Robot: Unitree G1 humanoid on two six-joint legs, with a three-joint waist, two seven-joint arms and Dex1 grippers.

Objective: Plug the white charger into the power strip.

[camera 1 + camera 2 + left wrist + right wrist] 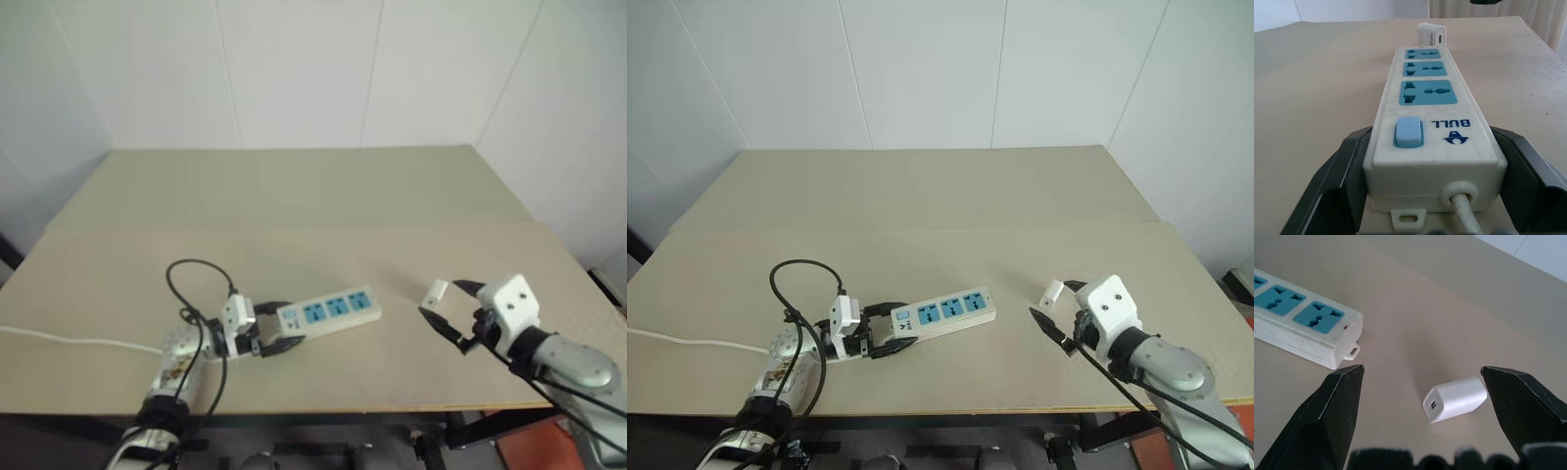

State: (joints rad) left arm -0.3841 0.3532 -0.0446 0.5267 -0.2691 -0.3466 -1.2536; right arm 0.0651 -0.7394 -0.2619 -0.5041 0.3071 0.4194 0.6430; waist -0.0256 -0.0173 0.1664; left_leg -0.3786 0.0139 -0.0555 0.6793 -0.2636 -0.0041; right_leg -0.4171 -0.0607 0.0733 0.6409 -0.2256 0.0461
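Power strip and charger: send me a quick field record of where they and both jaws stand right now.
power strip: flat on table, three blue sockets up, all vacant
left gripper: jaws straddle the strip's cord end, a finger at each side
white charger: lying on its side on the table, beyond the strip's far end, unplugged
right gripper: jaws open, either side of the charger, not touching it

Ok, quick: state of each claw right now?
Left claw: fingers around the power strip at its cord end, grip not confirmed.
Right claw: open, holding nothing, white charger between its fingers.
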